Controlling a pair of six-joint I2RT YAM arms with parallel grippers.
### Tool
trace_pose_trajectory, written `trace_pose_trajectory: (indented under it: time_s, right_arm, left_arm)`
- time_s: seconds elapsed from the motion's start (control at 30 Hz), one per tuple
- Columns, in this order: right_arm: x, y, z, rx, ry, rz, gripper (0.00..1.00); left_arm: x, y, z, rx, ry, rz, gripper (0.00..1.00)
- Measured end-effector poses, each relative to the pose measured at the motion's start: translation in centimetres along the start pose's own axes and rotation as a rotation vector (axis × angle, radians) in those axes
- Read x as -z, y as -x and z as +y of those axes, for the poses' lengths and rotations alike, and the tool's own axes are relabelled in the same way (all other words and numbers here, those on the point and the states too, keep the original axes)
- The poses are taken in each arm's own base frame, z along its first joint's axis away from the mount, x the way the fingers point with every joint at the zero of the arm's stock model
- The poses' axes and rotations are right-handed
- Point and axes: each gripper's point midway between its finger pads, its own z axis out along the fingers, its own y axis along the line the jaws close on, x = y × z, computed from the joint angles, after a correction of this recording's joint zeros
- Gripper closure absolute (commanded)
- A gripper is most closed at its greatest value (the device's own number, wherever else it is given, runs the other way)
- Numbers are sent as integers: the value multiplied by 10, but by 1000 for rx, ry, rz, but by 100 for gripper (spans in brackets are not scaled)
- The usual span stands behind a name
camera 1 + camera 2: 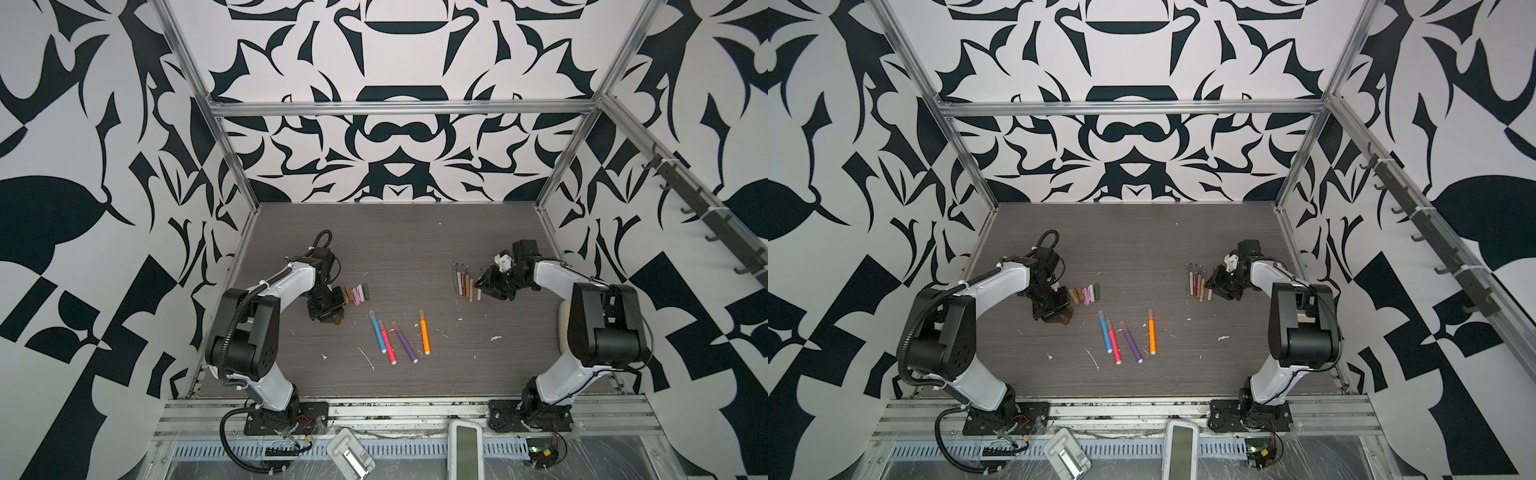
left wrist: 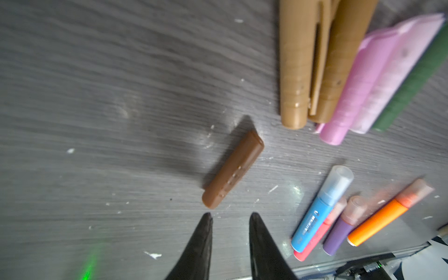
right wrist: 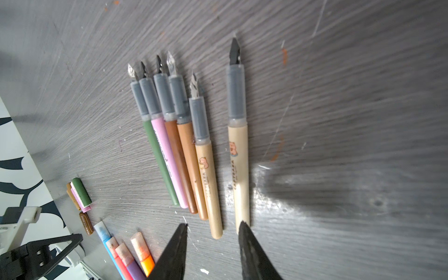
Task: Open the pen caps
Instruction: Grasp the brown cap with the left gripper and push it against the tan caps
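- Left end effector (image 2: 231, 214) hangs released, jaws apart and empty, just short of the loose brown cap (image 2: 232, 171) on the counter (image 2: 97, 121); a careless descent could roll it into the cap cluster (image 1: 357, 293).
- Right end effector (image 3: 214, 224), likewise spread and empty, hovers at the tail of the cream pen (image 3: 238, 157); a nudge may scatter the uncapped row (image 3: 168, 157).
- Four capped pens (image 1: 404, 341) lie mid-counter, close together, so grabbing two is a risk.

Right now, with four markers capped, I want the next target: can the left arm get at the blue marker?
Probably yes. The blue marker lies uncovered on the table near the left gripper, whose jaws are open and empty. Only the pink-red marker close alongside crowds a pinch.
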Motion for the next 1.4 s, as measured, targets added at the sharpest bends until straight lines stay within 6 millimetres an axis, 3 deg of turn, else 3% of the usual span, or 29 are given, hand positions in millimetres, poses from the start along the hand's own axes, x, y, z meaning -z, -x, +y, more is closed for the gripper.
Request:
trace_pose_trajectory:
  time_s: [0.27,0.43,0.8,1.13,1.4]
  right_arm:
    - [2,2,2,2,2,-3,62]
    - [2,2,2,0,1,-1,62]
    - [2,1,2,-1,0,1,63]
    - [13,5,11,-2,21,-16,63]
    - [29,8,26,3,59,-56,63]
  left_arm:
    - [-12,13,5,-13,70,28,72]
    - [-11,21,2,-32,76,16,79]
    - [-10,26,2,-46,95,21,80]
    - [-4,67,-6,-41,81,4,80]
    - [-2,88,-14,-48,67,-10,80]
